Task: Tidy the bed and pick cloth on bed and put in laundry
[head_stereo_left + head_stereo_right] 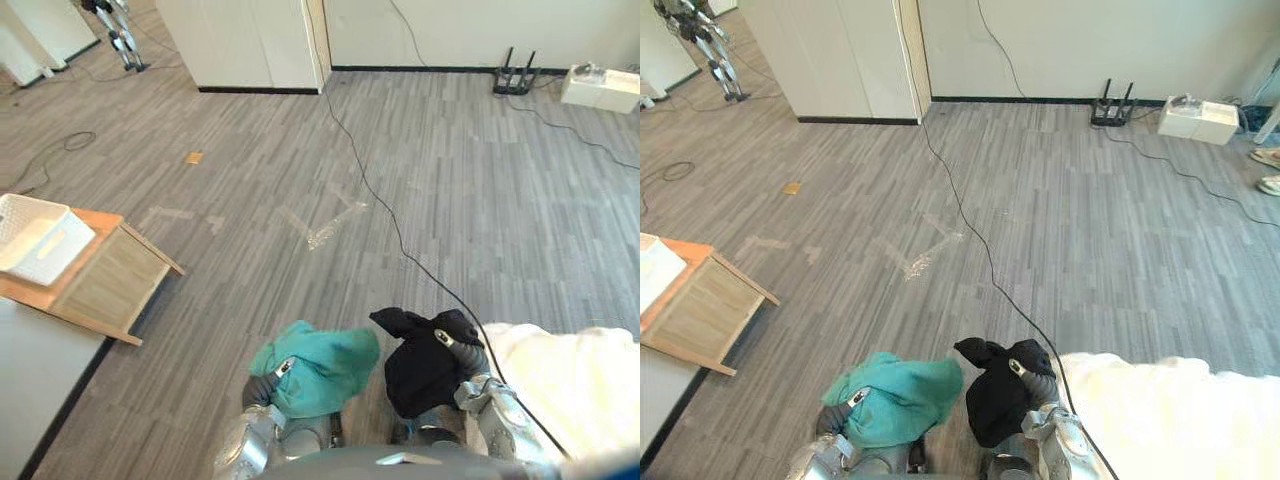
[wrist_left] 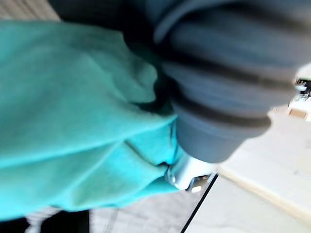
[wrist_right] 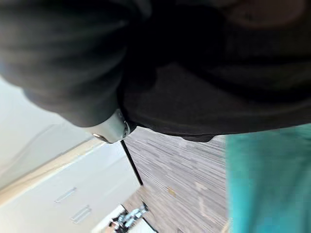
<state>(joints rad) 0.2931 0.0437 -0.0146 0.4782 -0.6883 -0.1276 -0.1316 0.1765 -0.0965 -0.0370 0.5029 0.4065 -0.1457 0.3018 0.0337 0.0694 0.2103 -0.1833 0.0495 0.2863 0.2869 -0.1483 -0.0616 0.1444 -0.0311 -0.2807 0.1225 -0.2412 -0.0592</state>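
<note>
In the head views, a teal cloth (image 1: 325,370) is hanging bunched from the robot's left hand (image 1: 265,387) at about 6 o'clock, low in the frame and above the grey plank floor (image 1: 450,180). Just beside it, toward 5 o'clock, a black cloth (image 1: 420,372) is draping from the right hand (image 1: 468,358) in the same way. The two cloths are sitting close together without clearly touching. Each cloth is covering its hand, in the wrist views too, so I cannot tell how tightly either hand is closing on it. White bedding (image 1: 585,385) on the bed is lying at 4 o'clock, just beside the black cloth. A white laundry basket (image 1: 35,238) is resting on a wooden table (image 1: 100,222) at 9 o'clock, well apart from both cloths. A slatted wooden panel (image 1: 112,282) is forming the table's near side.
</note>
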